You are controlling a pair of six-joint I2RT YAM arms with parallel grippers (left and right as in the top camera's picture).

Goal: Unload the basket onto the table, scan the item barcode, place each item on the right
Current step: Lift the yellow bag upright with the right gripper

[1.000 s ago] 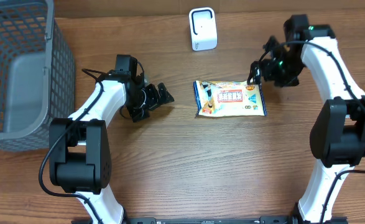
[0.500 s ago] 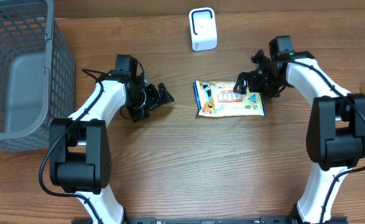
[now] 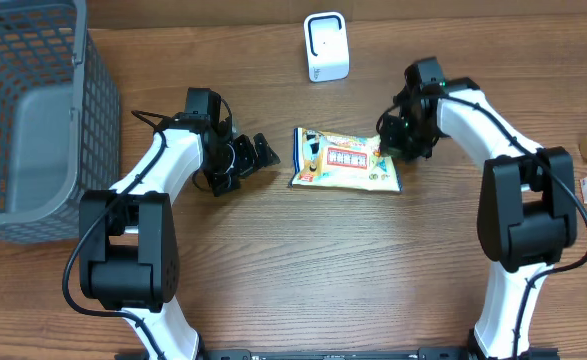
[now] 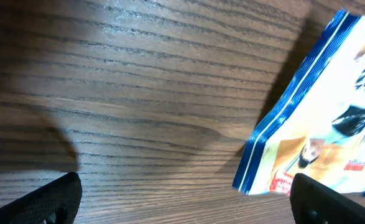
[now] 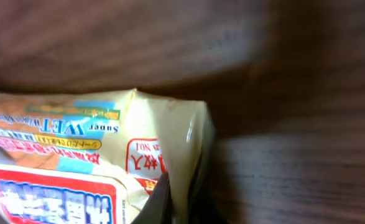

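Brown wood tabletop (image 3: 273,260), right tool (image 3: 389,141) tight on edge of wipes packet (image 3: 345,160), left tool (image 3: 256,162) wide open, empty

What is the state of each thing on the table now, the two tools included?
wet wipes pack, lying flat, label up, one end pinched.
right tool, shut on the wet wipes pack.
left tool, open, holding nothing.
scanner, standing upright, untouched.
basket, upright, nothing seen inside.

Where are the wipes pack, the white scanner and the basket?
wipes pack (image 3: 345,160), overhead view, middle of its printed face.
white scanner (image 3: 326,47), overhead view, its front face.
basket (image 3: 101,120), overhead view, its right mesh wall.
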